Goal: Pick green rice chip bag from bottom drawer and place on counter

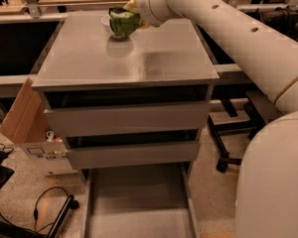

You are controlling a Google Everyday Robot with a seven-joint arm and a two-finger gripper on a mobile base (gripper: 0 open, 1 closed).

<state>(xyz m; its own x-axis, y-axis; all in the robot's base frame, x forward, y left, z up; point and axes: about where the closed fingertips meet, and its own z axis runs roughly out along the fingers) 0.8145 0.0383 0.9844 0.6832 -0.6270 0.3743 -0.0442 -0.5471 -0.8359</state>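
Camera view showed us the gripper [129,14] opening around the green rice chip bag [123,24] over the counter [139,58], beside a white bowl [107,25]; the bottom drawer [139,202] stood open without it, so we judged only the set-down remained.

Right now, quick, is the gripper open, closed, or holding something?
Gripper: opening around the green chip bag, at the far left of the counter, right by the white bowl.

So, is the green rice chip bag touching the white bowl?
Cannot tell: in the camera view the green rice chip bag overlaps the white bowl on the counter, gripper at its upper right.
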